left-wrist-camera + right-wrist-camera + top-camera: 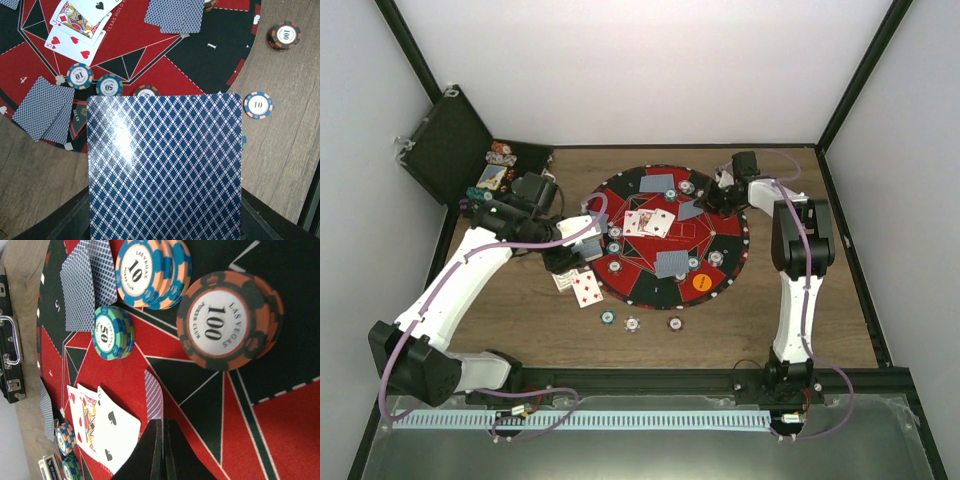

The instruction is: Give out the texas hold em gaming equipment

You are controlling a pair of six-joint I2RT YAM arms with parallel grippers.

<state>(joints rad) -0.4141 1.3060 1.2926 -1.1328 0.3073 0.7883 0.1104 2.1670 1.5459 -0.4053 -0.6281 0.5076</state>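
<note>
1. Start with the desk (520,320): find the big round mat (728,232) in its middle and the black case (445,145) at the mat's 10 o'clock.
2. See the left claw (572,255) at the mat's 9 o'clock edge, clamped on a blue-backed card (165,170) by its two long sides. Cannot tell whether one card or a whole pack.
3. See the right claw (162,450) near the mat's 1 o'clock, pressed together and holding a blue-backed card.
4. Likely step: dealing the left claw's card to a place on the mat. Keep it flat and low. Carry it clear of the chips peeking out past its far edge. Let go only when right over the spot, so as not to bump the piles beside it.
5. Count the cards:
   - three face-up cards (100,430) in the mat's middle
   - four little face-down piles (658,183) at 12, 1, 6 and 9 o'clock, the last half hidden by the left arm
   - what looks like two loose cards (585,288) face up on the desk at 8 o'clock
6. Count the chips:
   - three chip stacks (227,320) by the right claw, marked 10, 50 and 100
   - three spots of desk chips (633,324) just off the mat at 6 o'clock
   - more on the mat and by the case, too small to count
7. Count one orange button (701,282) at the mat's 5 o'clock.
</note>
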